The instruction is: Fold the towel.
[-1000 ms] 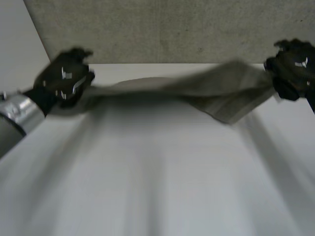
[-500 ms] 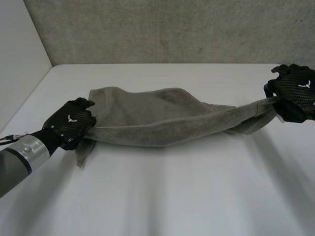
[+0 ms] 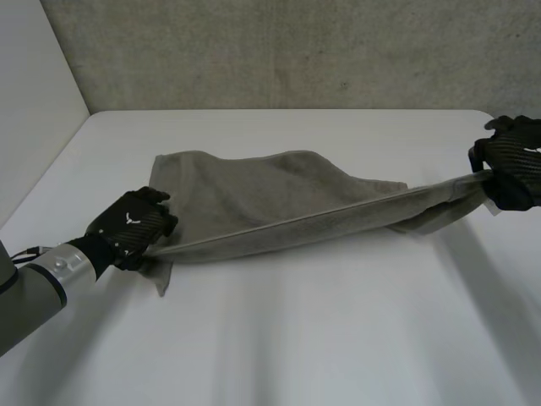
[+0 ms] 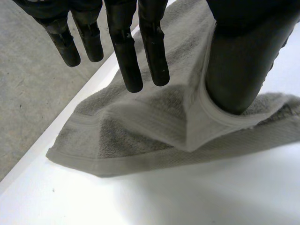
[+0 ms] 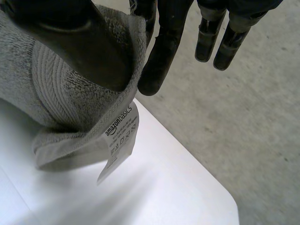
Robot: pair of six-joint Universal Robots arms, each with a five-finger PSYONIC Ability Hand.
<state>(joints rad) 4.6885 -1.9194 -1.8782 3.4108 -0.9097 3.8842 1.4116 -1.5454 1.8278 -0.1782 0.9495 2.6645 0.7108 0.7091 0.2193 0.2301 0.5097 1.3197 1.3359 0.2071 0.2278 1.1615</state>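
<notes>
L hand (image 3: 131, 224) open, thumb tucked in towel (image 3: 279, 199) near corner | R hand (image 3: 516, 165) pinches label end | near edge lifted, far part on table (image 3: 296, 338) | I think: hold taut, lower both evenly.

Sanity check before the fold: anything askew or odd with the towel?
Yes. The grey-green terry towel isn't flat: the open left hand's thumb and the pinching right hand hold its near edge taut above the white table, the rest lies rumpled behind, one corner droops below the left hand, and a white care label dangles at the right hand.
</notes>
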